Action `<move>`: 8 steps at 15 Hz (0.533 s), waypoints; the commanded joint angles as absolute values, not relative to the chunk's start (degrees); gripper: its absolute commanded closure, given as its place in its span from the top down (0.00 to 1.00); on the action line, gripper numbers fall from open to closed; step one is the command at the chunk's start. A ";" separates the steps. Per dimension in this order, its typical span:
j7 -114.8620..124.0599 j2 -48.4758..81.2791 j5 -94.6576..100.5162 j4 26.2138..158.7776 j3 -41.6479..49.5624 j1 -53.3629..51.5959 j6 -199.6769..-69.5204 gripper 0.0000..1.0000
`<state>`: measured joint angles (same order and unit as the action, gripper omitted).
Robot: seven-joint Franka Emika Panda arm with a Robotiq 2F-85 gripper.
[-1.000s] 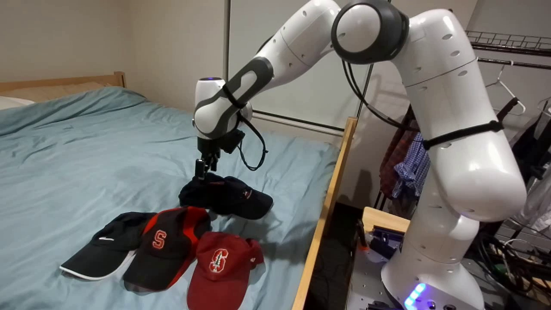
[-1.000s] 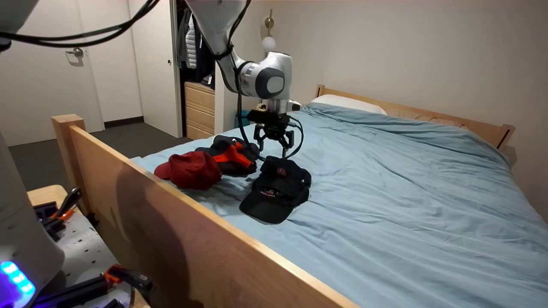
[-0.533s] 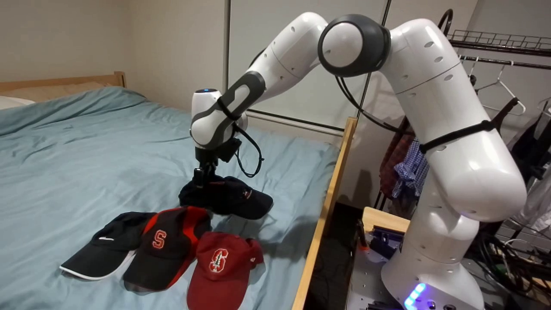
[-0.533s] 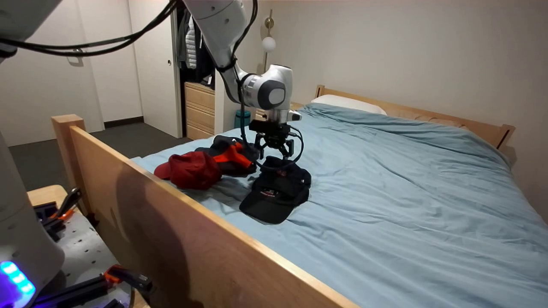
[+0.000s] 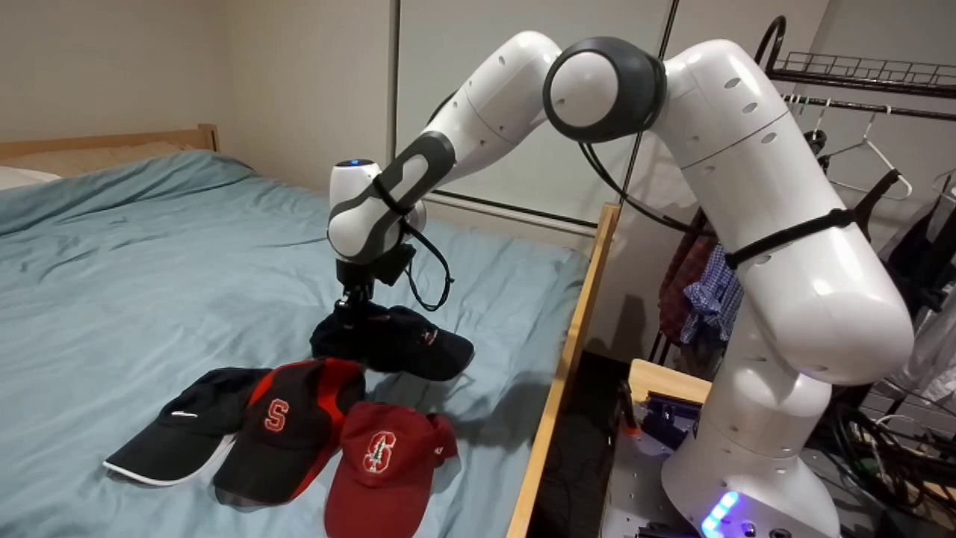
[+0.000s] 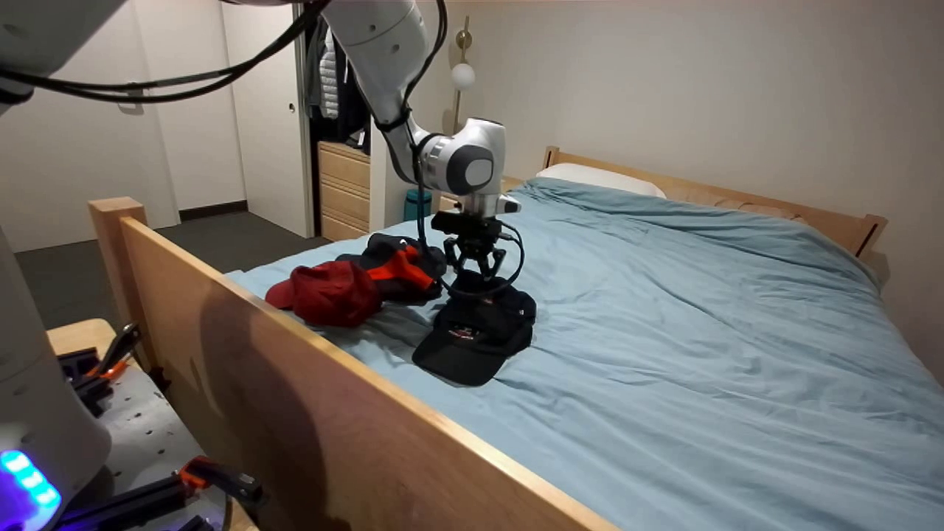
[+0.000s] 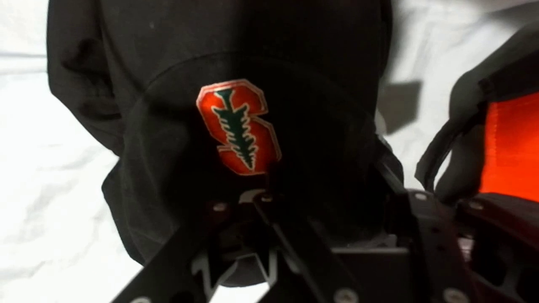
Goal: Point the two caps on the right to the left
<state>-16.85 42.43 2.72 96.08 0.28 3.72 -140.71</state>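
The arm (image 5: pixel 515 90) has come lower over the last second, and the gripper (image 6: pixel 473 271) has brought its fingers closer together; the black cap (image 5: pixel 396 344) beneath lies as it did. The fingers stand partly apart, their tips down at the cap's crown; whether cloth is caught between them I cannot tell. In an exterior view the gripper is over the left end of this cap, and the brim points right, toward the wooden bed rail (image 5: pixel 567 359); whether the black shape is one cap or two overlapping is unclear. In the wrist view a red emblem (image 7: pixel 240 126) with a green tree shows on it. The red cap (image 5: pixel 388 478) lies nearer, apart from it, its brim pointing near. To the red cap's left on the blue bedspread (image 5: pixel 149 284) lie the red-and-black cap (image 5: pixel 295 441) and, farthest left, the pale-edged cap (image 5: pixel 187 433), both brims toward near left.
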 commanded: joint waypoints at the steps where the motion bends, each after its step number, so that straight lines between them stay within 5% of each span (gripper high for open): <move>1: -14.70 42.16 3.49 95.75 0.44 3.98 -142.18 0.26; 4: -10.66 40.55 1.43 96.53 0.47 4.37 -142.07 0.07; 8: -0.73 35.19 -1.60 97.74 1.84 3.95 -139.99 0.01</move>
